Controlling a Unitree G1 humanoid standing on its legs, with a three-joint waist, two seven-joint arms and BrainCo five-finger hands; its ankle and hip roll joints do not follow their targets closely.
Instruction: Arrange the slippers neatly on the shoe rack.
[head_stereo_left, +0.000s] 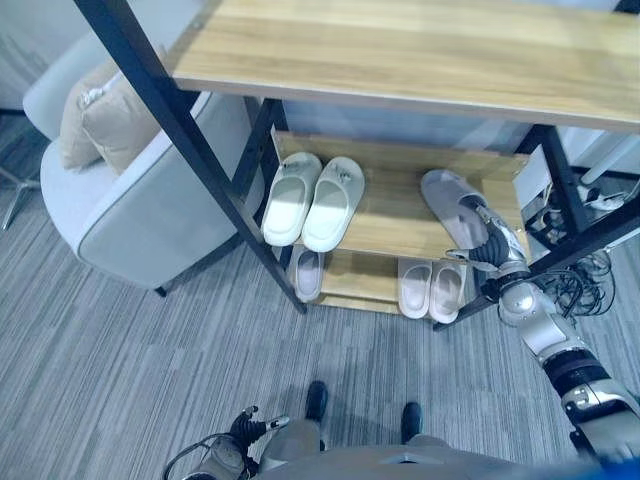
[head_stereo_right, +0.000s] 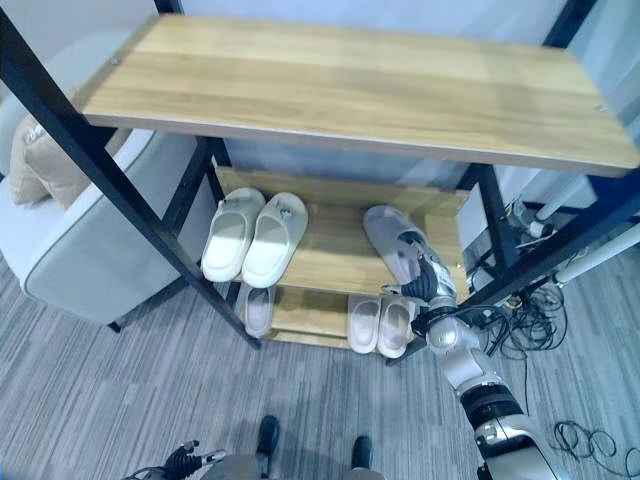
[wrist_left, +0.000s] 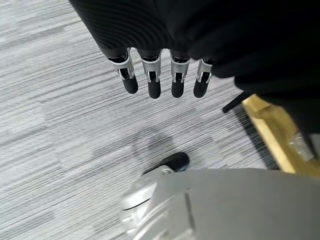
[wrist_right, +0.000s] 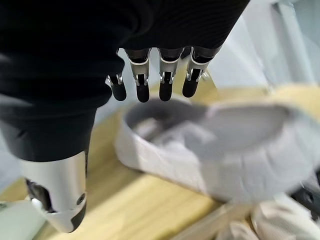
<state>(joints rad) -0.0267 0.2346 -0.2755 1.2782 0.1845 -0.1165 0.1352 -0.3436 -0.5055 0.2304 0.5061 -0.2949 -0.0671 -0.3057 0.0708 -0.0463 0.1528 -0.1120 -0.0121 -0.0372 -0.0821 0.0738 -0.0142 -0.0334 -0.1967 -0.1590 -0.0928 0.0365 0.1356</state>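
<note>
Slippers already sit on the shoe rack (head_stereo_left: 400, 225) in part: a pale pair (head_stereo_left: 313, 200) lies side by side, toes inward, at the left of the middle shelf, and looks tidy. On the bottom shelf a second pale pair (head_stereo_left: 432, 288) rests at the right, with a single slipper (head_stereo_left: 308, 272) alone at the left. The grey slipper (head_stereo_left: 447, 205) lies at the right of the middle shelf, angled rather than square to the edge; it is a soft, open-backed shoe with a thick sole and a rounded upper.

The right hand (head_stereo_left: 490, 243) is just at its heel end. In the right wrist view its fingers (wrist_right: 166, 82) hang straight and relaxed above the slipper, open and holding nothing. The left hand (wrist_left: 161, 75) hangs low over the carpet, fingers straight and empty.

By my reading, what remains is straightening the grey slipper and finding its mate, which I cannot see.
</note>
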